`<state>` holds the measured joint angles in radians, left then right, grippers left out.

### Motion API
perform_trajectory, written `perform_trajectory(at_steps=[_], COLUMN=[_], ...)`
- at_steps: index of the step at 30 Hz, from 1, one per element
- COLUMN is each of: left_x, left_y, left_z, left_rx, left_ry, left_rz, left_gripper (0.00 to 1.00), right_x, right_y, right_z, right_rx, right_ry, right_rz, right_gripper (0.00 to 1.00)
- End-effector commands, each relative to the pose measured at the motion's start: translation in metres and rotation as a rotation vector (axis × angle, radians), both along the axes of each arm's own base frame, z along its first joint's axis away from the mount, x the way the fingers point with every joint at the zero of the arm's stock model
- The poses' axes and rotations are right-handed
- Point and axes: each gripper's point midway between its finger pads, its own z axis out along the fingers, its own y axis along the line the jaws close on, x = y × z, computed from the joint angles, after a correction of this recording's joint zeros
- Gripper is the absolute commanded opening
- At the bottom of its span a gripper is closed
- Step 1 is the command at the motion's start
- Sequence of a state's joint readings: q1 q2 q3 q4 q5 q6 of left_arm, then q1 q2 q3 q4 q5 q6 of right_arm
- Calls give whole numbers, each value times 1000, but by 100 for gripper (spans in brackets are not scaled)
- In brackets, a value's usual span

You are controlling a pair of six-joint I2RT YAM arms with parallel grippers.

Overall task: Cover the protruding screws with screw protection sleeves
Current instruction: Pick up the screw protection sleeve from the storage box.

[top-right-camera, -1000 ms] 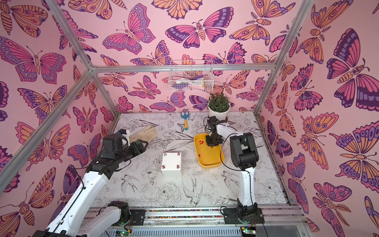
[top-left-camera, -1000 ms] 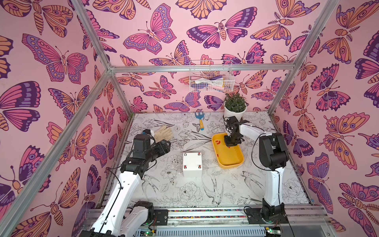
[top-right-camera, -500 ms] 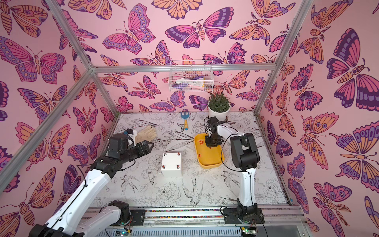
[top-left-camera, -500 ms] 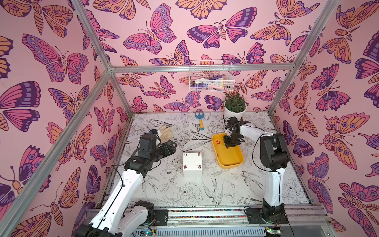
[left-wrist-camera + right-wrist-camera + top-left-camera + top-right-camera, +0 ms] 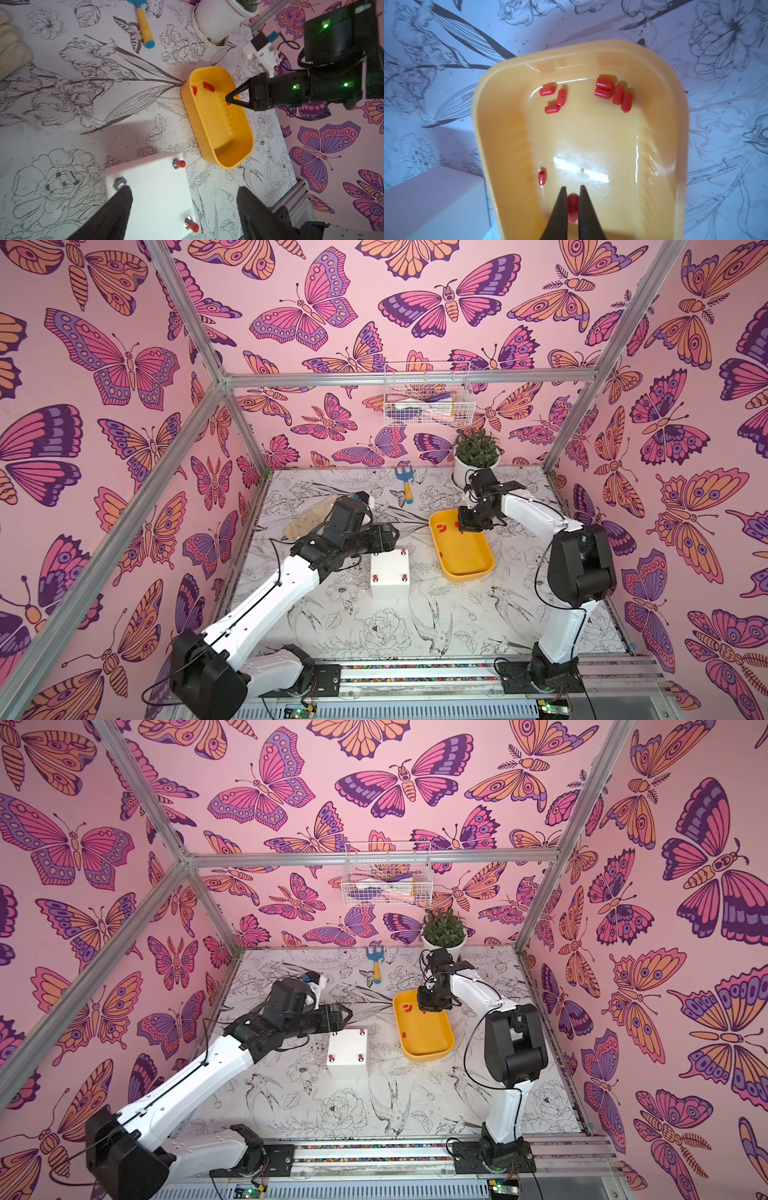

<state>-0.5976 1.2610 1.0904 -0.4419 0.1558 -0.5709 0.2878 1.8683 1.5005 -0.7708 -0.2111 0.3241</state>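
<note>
Progress: three of the four screws [image 5: 180,163] on the white box [image 5: 389,568] carry red sleeves; the fourth screw [image 5: 119,182], at the corner beneath the left gripper [image 5: 184,190], stands bare; one fitting is left. Spare sleeves [image 5: 604,87] lie in the yellow tray [image 5: 465,574], beside the box on the bench [image 5: 415,622]. Right gripper [image 5: 572,187]: nearly pressed together, pinching one sleeve [image 5: 573,205] above the tray; already lifted. Left gripper: spread wide, empty, hovering over the box.
</note>
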Motion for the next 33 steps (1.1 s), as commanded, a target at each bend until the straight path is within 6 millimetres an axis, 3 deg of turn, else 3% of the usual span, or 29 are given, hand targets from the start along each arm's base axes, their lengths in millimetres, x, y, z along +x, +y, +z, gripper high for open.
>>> perform_trajectory(at_steps=[1, 11, 17, 18, 26, 33], left_x=[7, 33, 51, 53, 64, 64], left_y=[-22, -105, -143, -147, -183, -196], left_z=[-2, -3, -10, -11, -15, -16], left_rx=[44, -3, -62, -71, -127, -165], left_ry=[-21, -51, -78, -85, -107, -113], left_rz=[-52, -200, -232, -231, -266, -280], left_gripper=[82, 83, 83, 83, 84, 84], right_x=[-10, -12, -14, -17, -25, -28], right_y=[1, 5, 8, 8, 9, 11], right_z=[20, 87, 104, 115, 123, 129], right_rx=[51, 160, 240, 259, 314, 341], right_ry=[2, -144, -181, -208, -217, -226], right_rz=[-48, -111, -174, -179, -207, -207], right_gripper=[13, 13, 13, 13, 13, 13])
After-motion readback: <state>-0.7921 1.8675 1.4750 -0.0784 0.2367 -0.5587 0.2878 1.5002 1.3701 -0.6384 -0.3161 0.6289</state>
